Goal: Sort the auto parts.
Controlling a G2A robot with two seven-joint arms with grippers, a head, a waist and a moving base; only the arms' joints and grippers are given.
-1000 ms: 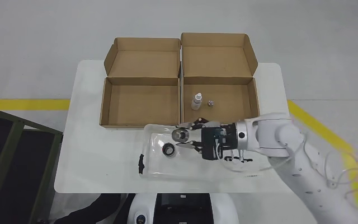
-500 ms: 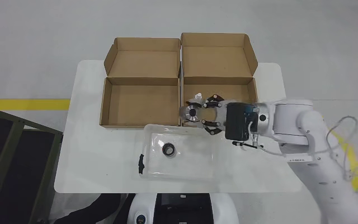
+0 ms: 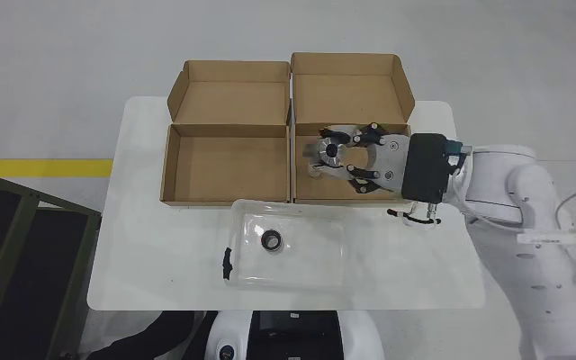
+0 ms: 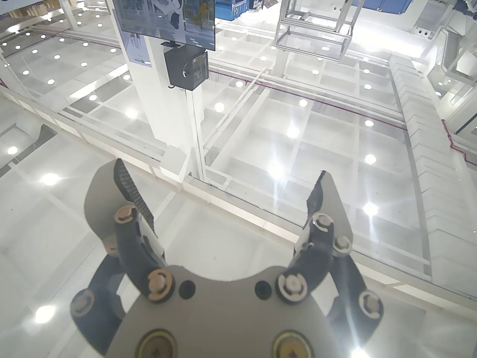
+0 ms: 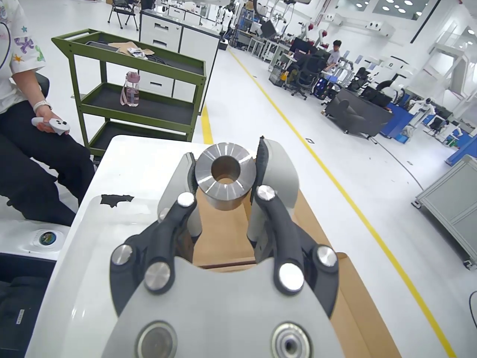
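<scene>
Metal bushing pinched in right tool over right box, left tool spread wide, ring in tray

Metal sleeve: short, thick-walled steel cylinder with a round bore and fine radial lines on its end face. It is clamped by its sides between the fingers of the right tool, bored end toward the wrist camera. In the top view it is over the left part of the right box.

Ring part: small, dark, lying flat in the clear tray, left of centre.

Left box: brown cardboard, lid folded back, side by side with the right box.
</scene>
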